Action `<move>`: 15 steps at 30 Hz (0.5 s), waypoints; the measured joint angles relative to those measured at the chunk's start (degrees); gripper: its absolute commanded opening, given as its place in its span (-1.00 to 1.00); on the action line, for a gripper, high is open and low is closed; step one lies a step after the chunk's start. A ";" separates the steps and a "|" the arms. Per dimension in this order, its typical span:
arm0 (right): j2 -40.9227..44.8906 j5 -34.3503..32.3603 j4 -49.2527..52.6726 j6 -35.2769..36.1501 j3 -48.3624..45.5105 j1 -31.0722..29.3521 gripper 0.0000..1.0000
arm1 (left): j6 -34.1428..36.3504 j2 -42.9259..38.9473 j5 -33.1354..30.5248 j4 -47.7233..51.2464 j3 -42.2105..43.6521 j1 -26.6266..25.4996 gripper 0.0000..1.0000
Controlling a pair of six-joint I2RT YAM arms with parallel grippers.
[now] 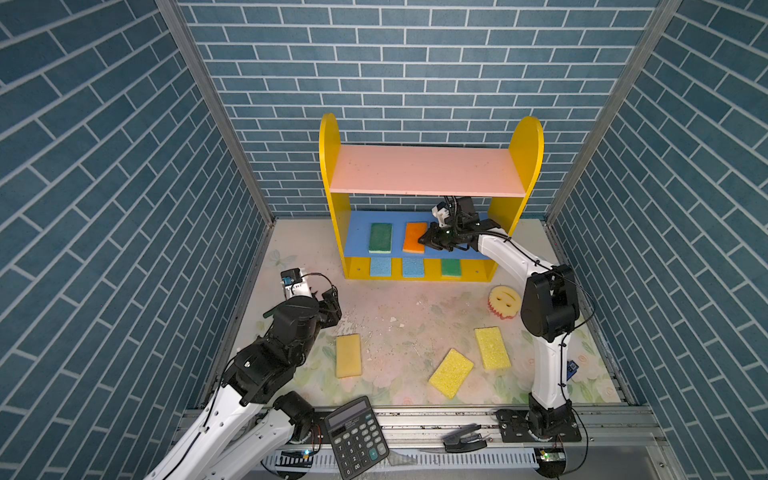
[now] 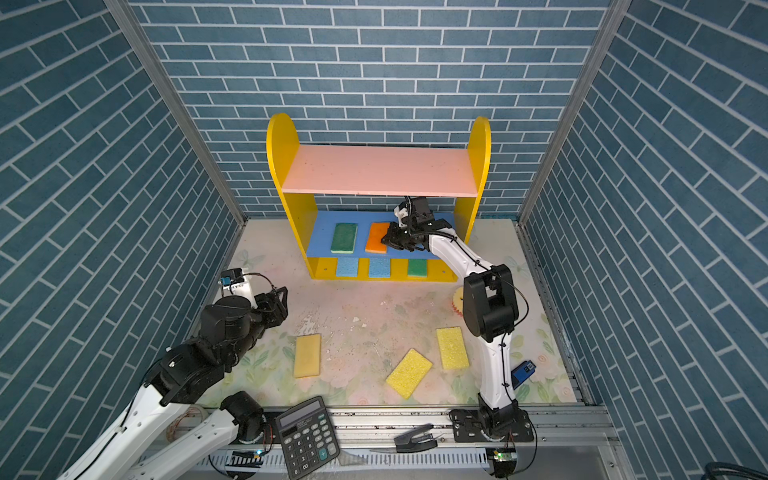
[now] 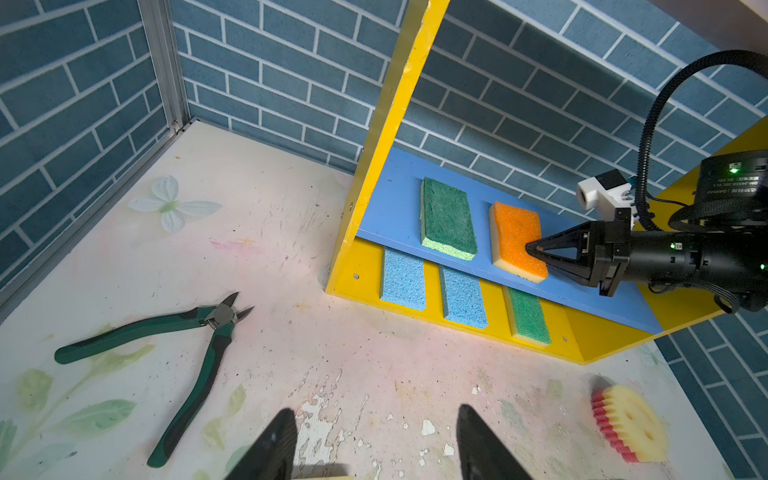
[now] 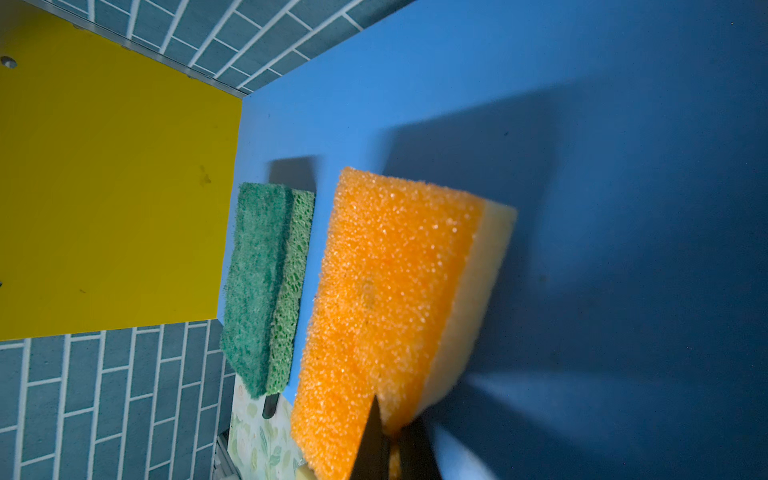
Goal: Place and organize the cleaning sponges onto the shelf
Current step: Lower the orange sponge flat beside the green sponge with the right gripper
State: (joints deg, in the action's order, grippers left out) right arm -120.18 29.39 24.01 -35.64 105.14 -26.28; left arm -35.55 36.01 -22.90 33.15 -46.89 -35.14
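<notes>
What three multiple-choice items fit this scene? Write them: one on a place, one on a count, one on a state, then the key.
1. The orange sponge lies on: A) the pink top board; B) the blue middle board; C) the table.
2. Sponges on the yellow base board: A) two; B) three; C) five.
3. The left gripper is: A) open and empty; B) shut on a yellow sponge; C) shut on the pliers.

Key:
1 B, since both top views show it on that board beside a green sponge.
2 B, since two light blue sponges and one green-topped sponge lie in a row there.
3 A, since the left wrist view shows its fingers apart with nothing between them.
</notes>
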 measured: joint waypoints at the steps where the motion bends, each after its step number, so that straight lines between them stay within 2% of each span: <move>1: -0.17 0.24 0.24 0.07 0.35 0.04 -1.00 | 0.00 0.02 0.00 0.00 0.00 0.00 0.26; 15: -3.48 3.93 4.42 2.75 5.81 0.37 -1.00 | 0.00 2.54 0.07 -0.22 0.24 0.02 0.26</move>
State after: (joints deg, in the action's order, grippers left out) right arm -123.66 33.32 28.42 -32.88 110.96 -25.91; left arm -35.55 38.54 -22.83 32.93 -46.65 -35.11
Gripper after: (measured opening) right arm 0.057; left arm 0.631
